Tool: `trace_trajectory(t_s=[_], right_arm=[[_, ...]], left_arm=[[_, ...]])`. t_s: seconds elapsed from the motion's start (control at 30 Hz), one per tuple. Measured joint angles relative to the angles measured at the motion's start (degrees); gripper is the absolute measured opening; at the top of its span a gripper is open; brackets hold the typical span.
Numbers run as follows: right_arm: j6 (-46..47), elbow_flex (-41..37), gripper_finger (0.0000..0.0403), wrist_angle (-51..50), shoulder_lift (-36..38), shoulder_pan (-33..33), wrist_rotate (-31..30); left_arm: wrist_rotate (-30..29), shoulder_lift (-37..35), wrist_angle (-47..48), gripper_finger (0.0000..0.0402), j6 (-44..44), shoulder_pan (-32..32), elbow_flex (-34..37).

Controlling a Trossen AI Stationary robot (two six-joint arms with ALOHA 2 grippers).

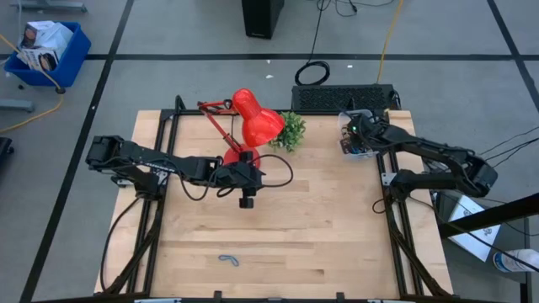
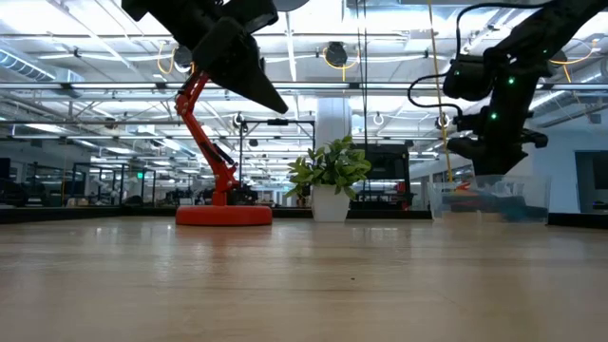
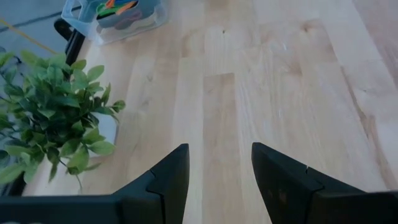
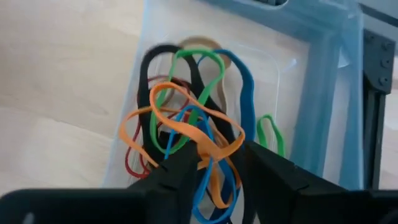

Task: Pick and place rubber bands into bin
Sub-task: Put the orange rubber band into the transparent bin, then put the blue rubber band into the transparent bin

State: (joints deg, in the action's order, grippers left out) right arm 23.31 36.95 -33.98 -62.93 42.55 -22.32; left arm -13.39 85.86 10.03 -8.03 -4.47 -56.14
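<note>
My right gripper (image 4: 214, 163) hangs over the bin (image 1: 358, 145) at the bench's far right corner, fingers spread, letting go. My left gripper (image 3: 214, 180) waits mid-bench, spread, empty. Next I need the blue rubber band (image 1: 228, 260) near the front edge.

No readable text is showing anywhere. The printed packaging in the blue crate (image 1: 46, 52), far from the lamp (image 1: 253, 118), is staying illegible.
</note>
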Motion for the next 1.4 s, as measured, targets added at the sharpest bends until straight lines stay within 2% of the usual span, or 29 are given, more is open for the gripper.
trace_trajectory(t_s=[0.23, 0.37, 0.43, 0.57, 0.7, 0.87, 1.03, 1.2, 1.4], right_arm=[[-1.8, 0.0, 0.0154, 2.4, 7.1, -0.1, 0.4], [-6.6, 0.0, 0.0154, 7.3, 12.4, -2.5, 7.3], [-8.7, 0.0, 0.0152, 11.5, 14.5, -4.7, 11.7], [-11.9, 0.0, 0.0151, 19.8, 16.1, -12.7, 17.9], [-15.5, 0.0, 0.0153, 25.6, 15.4, -21.4, 14.4], [-17.2, 0.0, 0.0149, 29.3, 13.1, -27.8, 6.7], [-16.7, 0.0, 0.0151, 29.5, 9.8, -29.3, 1.0], [-16.7, 0.0, 0.0152, 29.5, 7.6, -29.5, 1.1], [-16.3, 0.0, 0.0153, 30.4, 7.4, -29.5, 1.1]], left_arm=[[0.0, 0.0, 1.8, 0.0182, 4.2, 0.0, 0.0], [0.4, 0.0, 3.9, 0.0182, 5.7, -0.1, 0.0], [2.4, 0.0, 6.3, 0.0182, 5.0, -0.4, 0.0], [6.7, 0.0, 9.8, 0.0182, 1.1, -3.1, 0.0], [10.9, 0.0, 14.4, 0.0182, 1.9, -7.3, 0.0], [11.3, 0.0, 17.6, 0.0182, 6.7, -14.6, 0.0], [10.8, 0.5, 17.1, 0.0181, 9.3, -22.3, 0.0], [8.0, 1.0, 14.4, 0.0181, 17.8, -28.2, 0.0], [7.2, 6.6, 10.6, 0.0181, 20.6, -32.3, 0.0]])
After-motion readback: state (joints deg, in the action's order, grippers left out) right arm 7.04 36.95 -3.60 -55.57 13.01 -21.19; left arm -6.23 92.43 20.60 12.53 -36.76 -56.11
